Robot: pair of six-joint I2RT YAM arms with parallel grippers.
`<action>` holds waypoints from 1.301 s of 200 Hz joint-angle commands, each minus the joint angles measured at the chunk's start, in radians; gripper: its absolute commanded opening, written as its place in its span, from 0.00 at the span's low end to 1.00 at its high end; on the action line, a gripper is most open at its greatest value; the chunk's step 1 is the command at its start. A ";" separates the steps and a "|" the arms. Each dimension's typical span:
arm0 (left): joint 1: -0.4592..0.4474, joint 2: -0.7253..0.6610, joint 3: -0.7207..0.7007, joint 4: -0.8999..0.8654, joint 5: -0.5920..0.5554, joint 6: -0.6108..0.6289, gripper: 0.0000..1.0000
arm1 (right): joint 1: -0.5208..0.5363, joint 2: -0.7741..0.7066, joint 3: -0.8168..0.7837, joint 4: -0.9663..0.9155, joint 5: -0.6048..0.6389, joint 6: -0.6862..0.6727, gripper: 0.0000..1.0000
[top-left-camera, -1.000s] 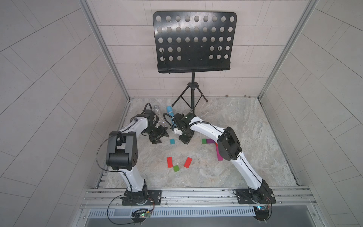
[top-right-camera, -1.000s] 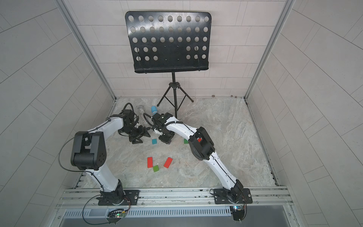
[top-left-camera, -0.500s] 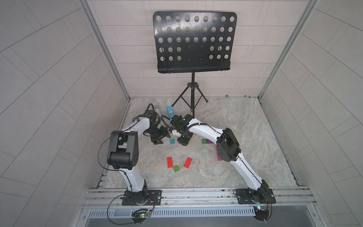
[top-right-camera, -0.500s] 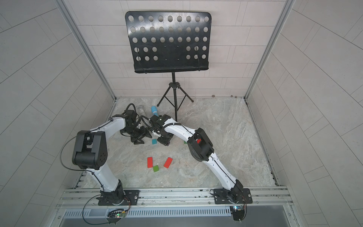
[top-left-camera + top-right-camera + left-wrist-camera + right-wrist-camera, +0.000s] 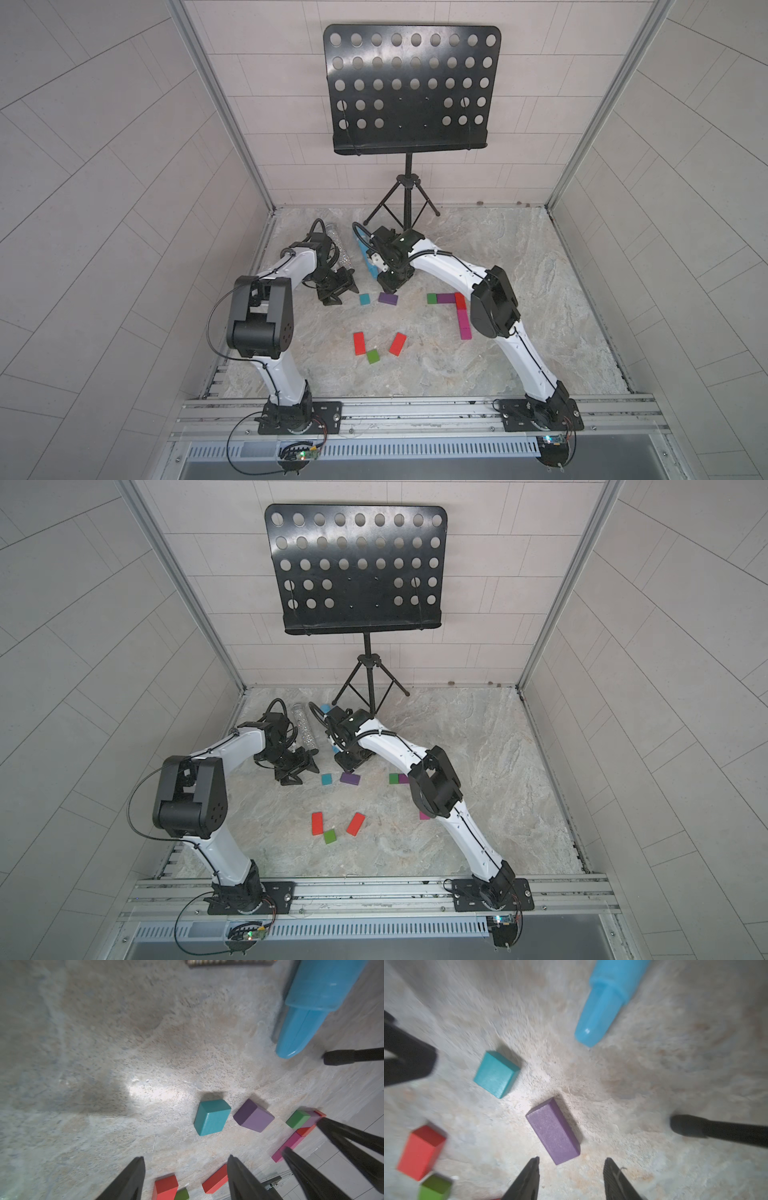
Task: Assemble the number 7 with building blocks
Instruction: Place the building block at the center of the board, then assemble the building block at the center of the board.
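A part-built figure lies at the right in a top view: green block (image 5: 432,298), purple block (image 5: 446,297), red block (image 5: 459,301), and a magenta column (image 5: 463,324) running toward the front. A loose purple block (image 5: 388,298) (image 5: 553,1130) and a teal block (image 5: 365,299) (image 5: 212,1116) lie side by side at mid-floor. My right gripper (image 5: 388,290) (image 5: 572,1159) is open just behind the loose purple block, not touching it. My left gripper (image 5: 341,296) (image 5: 187,1157) is open and empty, left of the teal block. Two red blocks (image 5: 359,343) (image 5: 397,343) and a green one (image 5: 372,356) lie nearer the front.
A blue microphone (image 5: 365,253) (image 5: 604,1005) and a glittery tube (image 5: 305,731) lie behind the grippers. A music stand's tripod (image 5: 407,208) stands at the back; one foot (image 5: 685,1126) is close to the right gripper. Tiled walls enclose three sides.
The right gripper's jaws have opened and it has drawn back a little; the loose purple block now shows free on the floor. The left gripper has shifted slightly.
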 commanded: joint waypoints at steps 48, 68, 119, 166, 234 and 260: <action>-0.027 0.059 0.091 -0.013 0.015 0.031 0.63 | -0.088 -0.200 -0.282 0.132 -0.234 0.312 0.53; -0.034 0.067 0.081 -0.023 -0.001 0.044 0.59 | -0.109 -0.255 -0.409 0.237 -0.272 0.404 0.51; -0.040 0.079 0.058 -0.020 -0.010 0.062 0.52 | -0.103 -0.239 -0.473 0.284 -0.301 0.496 0.49; -0.061 0.092 0.051 -0.007 0.002 0.049 0.47 | -0.101 -0.179 -0.464 0.304 -0.331 0.551 0.41; -0.063 0.112 0.044 0.019 0.011 0.028 0.47 | -0.089 -0.111 -0.411 0.241 -0.311 0.550 0.38; -0.064 0.112 0.036 0.028 0.021 0.020 0.47 | -0.088 -0.105 -0.410 0.241 -0.307 0.560 0.36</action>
